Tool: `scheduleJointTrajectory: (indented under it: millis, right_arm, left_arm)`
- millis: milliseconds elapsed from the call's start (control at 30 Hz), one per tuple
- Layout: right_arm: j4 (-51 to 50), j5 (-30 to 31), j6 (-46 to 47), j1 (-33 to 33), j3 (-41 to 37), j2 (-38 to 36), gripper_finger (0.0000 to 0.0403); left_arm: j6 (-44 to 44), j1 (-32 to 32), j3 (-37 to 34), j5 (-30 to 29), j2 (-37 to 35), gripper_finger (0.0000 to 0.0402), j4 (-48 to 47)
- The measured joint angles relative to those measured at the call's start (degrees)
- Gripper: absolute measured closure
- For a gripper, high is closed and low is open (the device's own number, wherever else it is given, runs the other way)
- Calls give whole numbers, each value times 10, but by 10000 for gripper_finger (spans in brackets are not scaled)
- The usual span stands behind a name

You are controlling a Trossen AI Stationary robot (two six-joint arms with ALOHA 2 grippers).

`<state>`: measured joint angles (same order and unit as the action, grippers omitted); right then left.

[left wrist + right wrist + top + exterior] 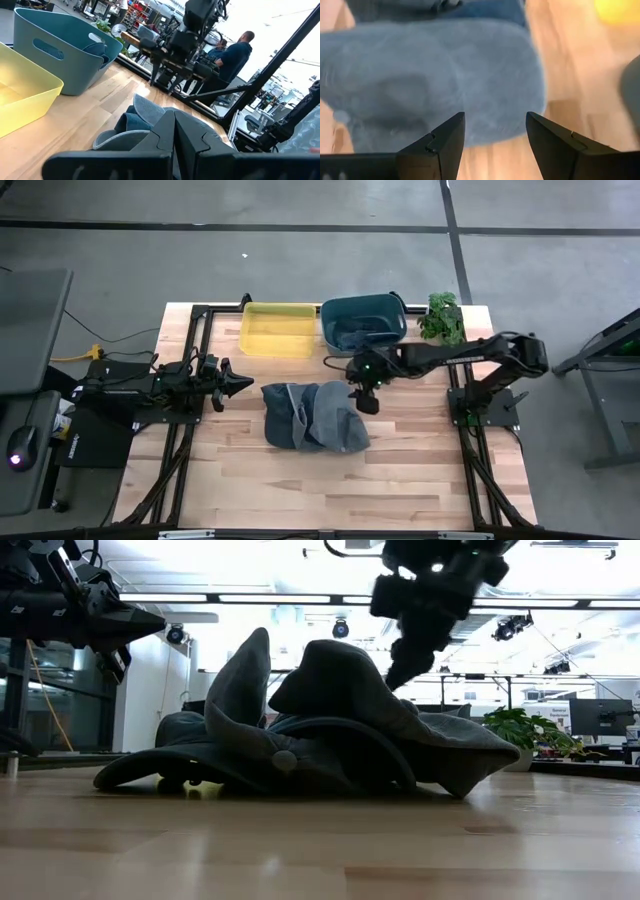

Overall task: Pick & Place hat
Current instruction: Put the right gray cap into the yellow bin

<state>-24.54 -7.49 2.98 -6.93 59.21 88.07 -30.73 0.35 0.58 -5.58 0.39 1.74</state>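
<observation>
A pile of grey-blue hats (312,418) is lying crumpled near the middle of the wooden bench (330,490), several caps heaped together, brims and crowns folding over one another. From bench height the heap (320,730) is rising in two soft peaks with a small button showing on one crown.

The right gripper (366,402) is hanging over the right edge of the pile, its arm reaching in from the bench's right side. Its jaws are standing wide apart and holding nothing; in the right wrist view the two dark fingers (437,145) are pointing down at the grey fabric (435,80) with the cloth showing between their tips. From the low view the gripper (405,665) is sitting just above the right-hand peak, and I cannot tell whether it is touching the cloth.

The left gripper (240,383) is waiting at the left side of the bench, apart from the pile, its jaws pressed shut and empty, pointing toward the hats.

Along the far edge of the bench a yellow bin (278,328) and a teal bin (364,322) are standing side by side, with something blue-grey lying in the teal one. A small green plant (441,318) is sitting just to the right of the teal bin. Beyond the bench, a person in a dark top (235,52) is standing in the room.
</observation>
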Motion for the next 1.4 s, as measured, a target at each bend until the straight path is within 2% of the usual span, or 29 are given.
scheduleJointTrajectory:
  millis: [300, 533, 967, 1400]
  right_arm:
    - [-68, 0, -84, -37, 95, 81, 198]
    - [-125, -75, -133, -70, 144, 116, 198]
    - [-130, -136, -191, -97, 158, 158, 198]
    - [-125, -181, -230, -101, 158, 162, 198]
  left_arm:
    - [0, 0, 0, 0, 0, 401, 0]
    - [0, 0, 0, 0, 0, 401, 0]
    - [0, 0, 0, 0, 0, 401, 0]
    - [0, 0, 0, 0, 0, 401, 0]
